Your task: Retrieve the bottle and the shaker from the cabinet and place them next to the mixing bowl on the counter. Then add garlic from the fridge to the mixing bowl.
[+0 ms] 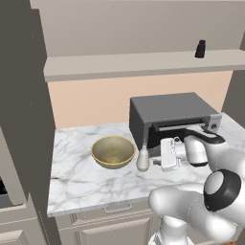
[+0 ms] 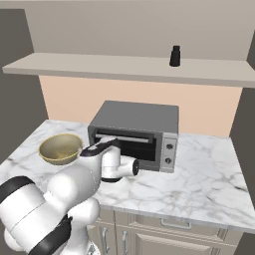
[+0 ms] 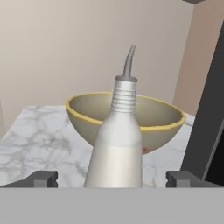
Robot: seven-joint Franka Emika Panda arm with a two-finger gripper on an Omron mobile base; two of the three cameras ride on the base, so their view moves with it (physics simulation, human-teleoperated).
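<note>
The whitish bottle (image 1: 142, 159) stands upright on the marble counter (image 1: 81, 182), just right of the golden mixing bowl (image 1: 113, 151). My gripper (image 1: 154, 161) is level with the bottle on its right side. In the hand view the bottle (image 3: 116, 148) stands beyond the fingertips (image 3: 43, 178), with a clear gap on each side, so my gripper (image 3: 112, 178) is open just short of it and not gripping. The bowl (image 3: 127, 116) sits right behind the bottle. The black shaker (image 1: 200, 49) (image 2: 175, 56) stands on the cabinet's long shelf (image 2: 124, 67). The fridge is out of view.
A grey toaster oven (image 1: 172, 117) (image 2: 137, 132) sits on the counter directly behind my hand, its dark side close on the right of the hand view. Bare marble (image 2: 209, 174) stretches to the right of the oven and in front of the bowl.
</note>
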